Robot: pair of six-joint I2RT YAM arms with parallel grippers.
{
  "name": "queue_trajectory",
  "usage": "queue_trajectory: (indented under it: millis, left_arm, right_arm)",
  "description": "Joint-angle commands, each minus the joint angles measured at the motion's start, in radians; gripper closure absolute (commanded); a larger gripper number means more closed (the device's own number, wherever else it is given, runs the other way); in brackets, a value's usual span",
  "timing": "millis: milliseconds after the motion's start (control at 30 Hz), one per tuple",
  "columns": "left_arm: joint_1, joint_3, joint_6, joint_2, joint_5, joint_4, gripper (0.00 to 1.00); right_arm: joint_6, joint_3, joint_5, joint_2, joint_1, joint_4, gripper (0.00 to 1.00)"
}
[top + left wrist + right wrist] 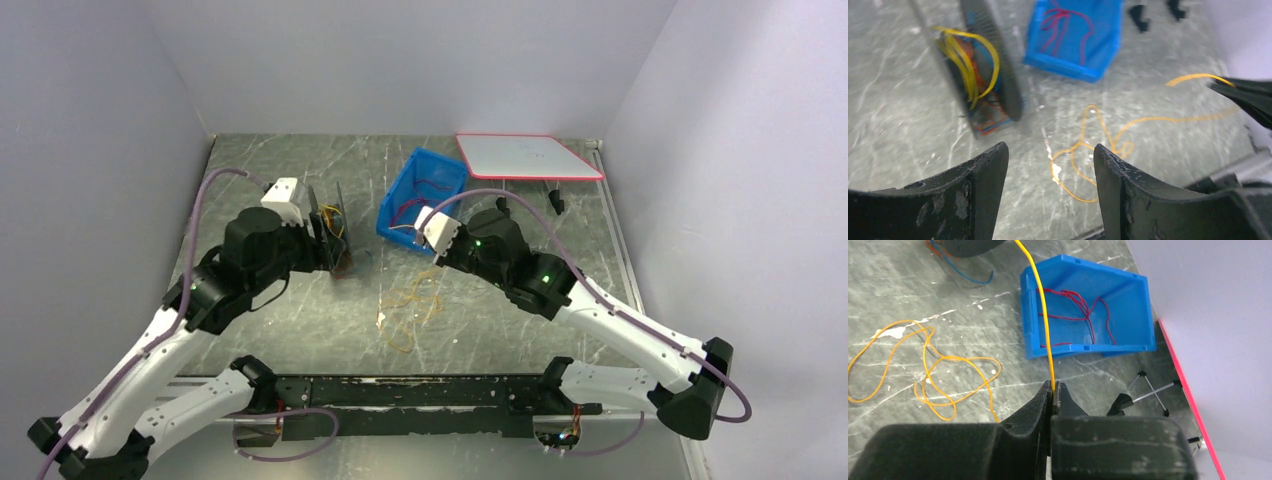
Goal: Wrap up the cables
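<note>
One yellow cable (pixel 1044 315) is pinched in the right gripper (pixel 1053 390), fingers pressed together on it. It runs up toward the dark spool (pixel 1007 80), which carries yellow turns. Left gripper (pixel 1049 150) spread, empty, just short of the spool. Orange cable (pixel 415 303) lies loose on the surface (pixel 290 170); red cables (pixel 1078 310) in the blue bin (pixel 1128 290). Judgement: keep the line taut and guide it between the spool's sides. Right wrist is low, angled down, near the bin.
</note>
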Motion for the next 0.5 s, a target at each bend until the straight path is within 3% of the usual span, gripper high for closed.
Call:
queue_trajectory:
  millis: [0, 233, 467]
  left_arm:
    - [-0.003, -0.029, -0.117, 0.063, -0.297, -0.028, 0.33]
    - [-0.002, -0.019, -0.165, 0.207, -0.459, -0.024, 0.36]
    - [0.054, -0.049, -0.202, 0.289, -0.479, 0.035, 0.39]
  right_arm:
    - [0.027, 0.003, 0.082, 0.011, 0.003, 0.026, 1.0]
    - [0.063, -0.005, 0.026, -0.014, 0.005, 0.018, 1.0]
    - [0.097, -0.008, -0.005, -0.042, 0.009, 0.02, 1.0]
